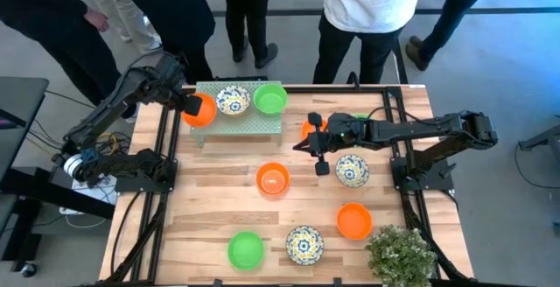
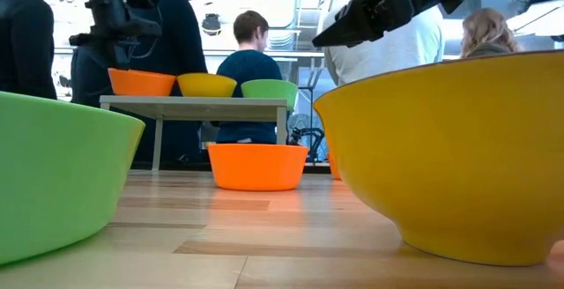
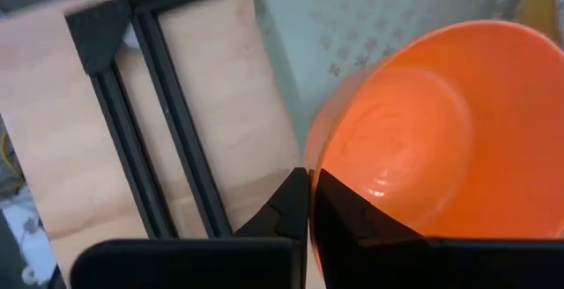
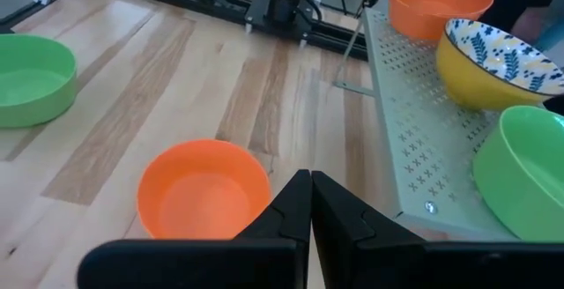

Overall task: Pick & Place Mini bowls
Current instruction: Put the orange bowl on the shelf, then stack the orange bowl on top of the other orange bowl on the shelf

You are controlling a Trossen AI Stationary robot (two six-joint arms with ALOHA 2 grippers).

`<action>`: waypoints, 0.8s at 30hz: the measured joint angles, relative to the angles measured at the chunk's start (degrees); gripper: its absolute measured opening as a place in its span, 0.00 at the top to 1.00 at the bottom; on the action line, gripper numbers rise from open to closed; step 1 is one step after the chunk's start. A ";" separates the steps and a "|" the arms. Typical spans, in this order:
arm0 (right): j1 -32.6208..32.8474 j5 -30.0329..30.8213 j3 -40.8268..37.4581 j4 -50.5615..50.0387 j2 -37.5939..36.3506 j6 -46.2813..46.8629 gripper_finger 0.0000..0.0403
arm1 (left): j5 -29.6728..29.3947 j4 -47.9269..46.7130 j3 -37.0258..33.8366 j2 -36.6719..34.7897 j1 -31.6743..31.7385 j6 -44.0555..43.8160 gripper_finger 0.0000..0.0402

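A grey perforated shelf (image 1: 254, 122) stands at the table's far left and carries a floral bowl (image 1: 233, 101) and a green bowl (image 1: 270, 100). My left gripper (image 3: 308, 203) is shut at the orange bowl (image 1: 201, 110) on the shelf's left end. My right gripper (image 4: 310, 203) is shut and hangs over the table's middle, touching nothing, with an orange bowl (image 4: 203, 192) below and ahead of it. More bowls rest on the wood: orange (image 1: 272, 179), floral (image 1: 352, 170), orange (image 1: 354, 220), green (image 1: 246, 249), floral (image 1: 304, 243). Another orange bowl (image 1: 308, 129) is half hidden by the right arm. My left gripper pinches the orange bowl's rim (image 3: 315, 161) on the side toward the shelf's left edge, one finger (image 3: 348, 218) inside the bowl and one outside. The fingers come from above, pointing down. The bowl's base (image 2: 141, 92) sits level with the shelf top; whether it rests there, I cannot tell.
A bushy green plant (image 1: 401, 254) stands at the near right corner. Black frame rails (image 1: 166, 191) run along both sides of the table. Several people stand beyond the far edge. Bare wood lies between the shelf and the middle orange bowl.
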 joint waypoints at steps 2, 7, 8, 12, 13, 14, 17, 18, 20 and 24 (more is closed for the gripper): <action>0.53 0.02 0.00 -0.13 0.00 0.00 0.99 | 0.25 0.22 -1.10 0.02 0.00 -0.04 0.97; 1.69 0.00 0.00 -0.10 -0.02 -1.35 0.99 | 0.37 2.33 -1.47 -0.05 -0.02 0.85 0.96; 1.81 0.00 0.00 0.00 -0.02 -2.02 0.99 | 0.33 2.94 -1.47 -0.04 -0.02 0.93 0.96; 2.10 -0.02 0.00 0.33 0.00 -3.46 0.99 | -0.21 4.93 -1.49 0.01 0.00 0.99 0.91; 2.08 -0.02 0.00 0.33 -0.01 -3.45 0.99 | -0.30 5.37 -1.49 0.01 0.00 0.99 0.89; 2.07 -0.01 0.00 0.33 -0.02 -3.46 0.99 | -0.30 5.59 -1.49 0.01 0.00 0.99 0.87; 2.03 0.00 0.00 0.35 -0.02 -3.55 0.99 | -0.28 5.61 -1.49 0.01 -0.02 0.99 0.82; 2.03 0.00 0.00 0.35 0.00 -3.65 0.99 | -0.28 5.63 -1.49 -0.07 -0.01 1.01 0.81; 2.03 0.00 0.00 0.39 -0.02 -3.65 0.99 | -0.30 5.72 -1.48 -0.55 0.00 1.60 0.79; 2.03 0.00 0.00 0.77 -0.02 -3.65 0.99 | -0.28 5.74 0.30 -2.53 -0.05 5.73 0.77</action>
